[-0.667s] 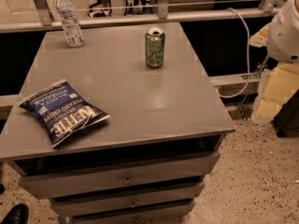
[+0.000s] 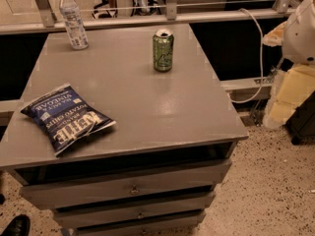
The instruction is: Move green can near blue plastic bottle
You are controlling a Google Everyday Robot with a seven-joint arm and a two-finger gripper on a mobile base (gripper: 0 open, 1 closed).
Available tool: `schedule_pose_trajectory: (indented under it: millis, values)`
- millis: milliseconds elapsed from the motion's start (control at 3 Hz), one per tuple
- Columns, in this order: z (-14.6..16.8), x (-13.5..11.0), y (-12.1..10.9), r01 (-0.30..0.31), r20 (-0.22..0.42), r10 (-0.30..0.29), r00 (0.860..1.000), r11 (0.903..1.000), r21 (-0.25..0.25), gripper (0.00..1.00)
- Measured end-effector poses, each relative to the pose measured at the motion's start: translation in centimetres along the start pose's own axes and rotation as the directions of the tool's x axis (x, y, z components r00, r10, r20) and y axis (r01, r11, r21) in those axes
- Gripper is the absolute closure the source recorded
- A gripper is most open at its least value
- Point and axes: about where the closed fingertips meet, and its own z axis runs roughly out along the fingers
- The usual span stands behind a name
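Observation:
The green can stands upright on the grey table top, right of centre toward the back. The blue plastic bottle, clear with a white cap and a pale label, stands upright at the back left corner, well apart from the can. White and cream parts of my arm show at the right edge, beside the table and off its surface. My gripper itself is partly in view at that edge.
A dark blue chip bag lies flat at the front left of the table. Drawers run below the front edge. A metal rail and a white cable are behind the table. A black shoe is at bottom left.

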Motion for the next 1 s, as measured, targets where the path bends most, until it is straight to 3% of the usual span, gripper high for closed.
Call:
schedule_pose_trajectory:
  millis: [333, 667, 1000]
  values:
    - [1.4, -0.8, -2.4, -0.013, 0.098, 0.008, 0.995, 0.9989, 0.045, 0.0]
    - [4.2, -2.1, -7.0, -0.064, 0.266, 0.038, 0.963, 0.9939, 0.09, 0.0]
    - [8.4, -4.0, -12.9, -0.147, 0.469, 0.082, 0.88, 0.9835, 0.105, 0.0]
